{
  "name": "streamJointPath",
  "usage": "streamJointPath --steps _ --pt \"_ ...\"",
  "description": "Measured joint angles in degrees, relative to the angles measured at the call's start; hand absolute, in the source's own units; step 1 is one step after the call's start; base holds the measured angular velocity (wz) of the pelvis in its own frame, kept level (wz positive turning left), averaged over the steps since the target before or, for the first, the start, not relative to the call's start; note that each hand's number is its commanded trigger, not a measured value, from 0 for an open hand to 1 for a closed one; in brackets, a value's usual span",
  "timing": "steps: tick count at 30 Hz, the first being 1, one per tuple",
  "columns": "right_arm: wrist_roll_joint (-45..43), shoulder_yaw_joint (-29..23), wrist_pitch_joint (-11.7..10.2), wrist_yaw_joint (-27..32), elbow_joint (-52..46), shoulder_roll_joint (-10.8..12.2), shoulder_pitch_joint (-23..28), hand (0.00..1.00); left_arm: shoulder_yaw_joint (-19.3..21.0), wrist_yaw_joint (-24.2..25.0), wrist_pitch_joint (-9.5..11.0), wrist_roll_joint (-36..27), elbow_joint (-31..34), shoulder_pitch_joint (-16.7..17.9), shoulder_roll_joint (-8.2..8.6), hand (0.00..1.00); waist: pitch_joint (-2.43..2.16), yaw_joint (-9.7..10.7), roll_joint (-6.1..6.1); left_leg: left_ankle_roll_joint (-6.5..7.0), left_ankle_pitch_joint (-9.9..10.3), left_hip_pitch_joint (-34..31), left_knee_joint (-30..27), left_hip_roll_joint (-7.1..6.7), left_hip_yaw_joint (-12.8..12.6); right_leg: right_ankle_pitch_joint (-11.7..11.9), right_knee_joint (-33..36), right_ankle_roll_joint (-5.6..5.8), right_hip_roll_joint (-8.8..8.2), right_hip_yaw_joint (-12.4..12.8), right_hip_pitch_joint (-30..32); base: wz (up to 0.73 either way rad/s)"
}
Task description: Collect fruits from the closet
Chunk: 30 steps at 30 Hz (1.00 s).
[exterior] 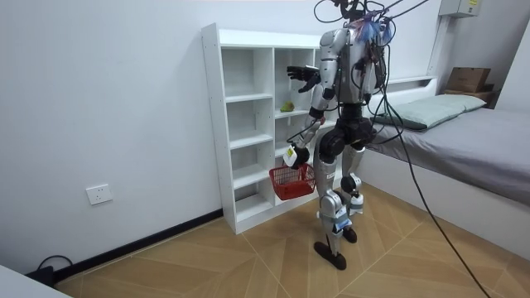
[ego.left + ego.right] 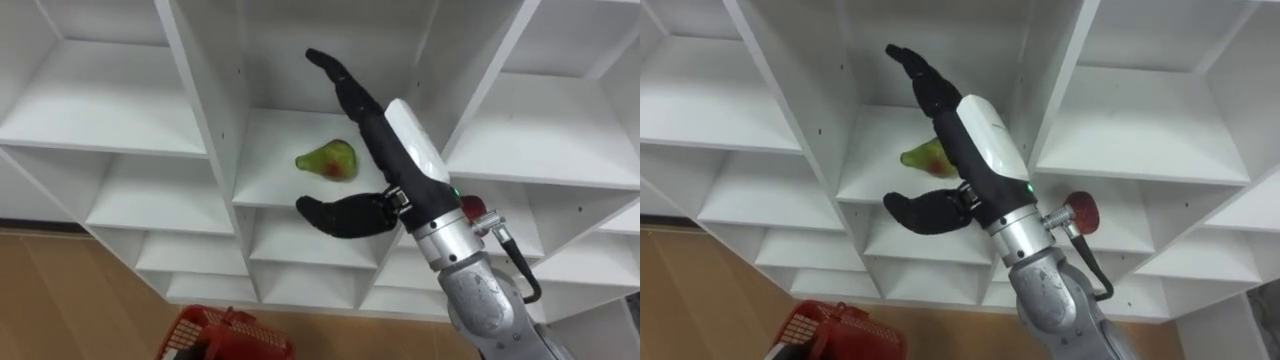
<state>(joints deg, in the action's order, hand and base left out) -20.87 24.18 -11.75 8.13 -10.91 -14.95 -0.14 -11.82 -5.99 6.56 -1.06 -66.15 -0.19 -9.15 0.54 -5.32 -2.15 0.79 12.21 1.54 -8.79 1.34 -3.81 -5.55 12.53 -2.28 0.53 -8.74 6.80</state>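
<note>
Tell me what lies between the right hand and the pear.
In the left eye view, a strip of bare white shelf shows between the open right hand and the pear; nothing else lies there.

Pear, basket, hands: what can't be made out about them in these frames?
Pear: in the right eye view the open right hand covers its right side; touching or apart cannot be told.
Red basket: cut off by the bottom edge in the eye views; contents hidden.
Left hand: too small in the room view to read its hold on the basket.
</note>
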Motion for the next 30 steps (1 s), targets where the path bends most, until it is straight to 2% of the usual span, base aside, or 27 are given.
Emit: streamJointPath --steps 4,12,16,19,24,30 --pt "-1.4 -0.4 0.8 0.8 2.0 0.0 0.0 0.0 0.0 0.5 0.0 0.0 -0.1 0.1 0.0 1.0 -0.06 0.1 -0.15 0.04 0.0 0.0 0.0 -0.05 0.3 0.0 0.0 0.06 -0.32 0.0 0.0 0.0" --pt "-2.2 -1.1 0.8 4.2 3.6 0.0 0.0 0.0 0.3 0.5 -0.1 -0.3 0.0 0.1 -0.02 1.0 -0.07 0.2 -0.77 0.07 0.0 -0.3 -0.1 -0.16 0.9 -0.3 0.0 0.13 -0.38 -0.1 0.0 0.02" --pt "-1.8 -1.3 1.4 5.0 8.1 0.2 -1.5 0.0 0.5 0.9 -0.5 -0.6 0.0 0.3 0.07 1.0 -0.16 0.1 -1.03 0.08 0.0 -0.1 -0.2 -0.21 0.9 -0.3 -0.1 0.2 -0.32 -0.2 -0.3 0.0" --pt "-1.9 -1.9 1.8 5.0 10.6 1.3 -2.6 0.0 1.5 1.6 -1.3 -0.5 -0.1 0.3 0.08 1.0 -0.14 0.2 -1.03 0.07 0.0 0.0 -0.3 -0.12 0.9 -0.3 -0.8 0.2 -0.31 -0.7 -0.9 0.06" --pt "-2.1 -2.1 1.9 5.1 14.9 1.7 -4.9 0.0 2.0 1.8 -1.9 -0.5 -0.1 0.4 0.68 1.0 -0.06 -0.5 -1.1 0.06 -0.1 0.1 0.0 -0.05 0.9 -0.3 -0.9 0.19 -0.31 -0.8 -1.0 0.01" --pt "-2.3 -3.0 2.7 5.8 17.8 1.7 -6.0 0.0 3.9 3.3 -2.5 -0.5 0.0 0.4 0.7 1.0 0.41 -1.6 -1.76 0.06 -0.1 -0.1 0.1 -0.05 0.9 -0.3 -1.2 0.22 -0.33 -1.1 -0.9 0.0"
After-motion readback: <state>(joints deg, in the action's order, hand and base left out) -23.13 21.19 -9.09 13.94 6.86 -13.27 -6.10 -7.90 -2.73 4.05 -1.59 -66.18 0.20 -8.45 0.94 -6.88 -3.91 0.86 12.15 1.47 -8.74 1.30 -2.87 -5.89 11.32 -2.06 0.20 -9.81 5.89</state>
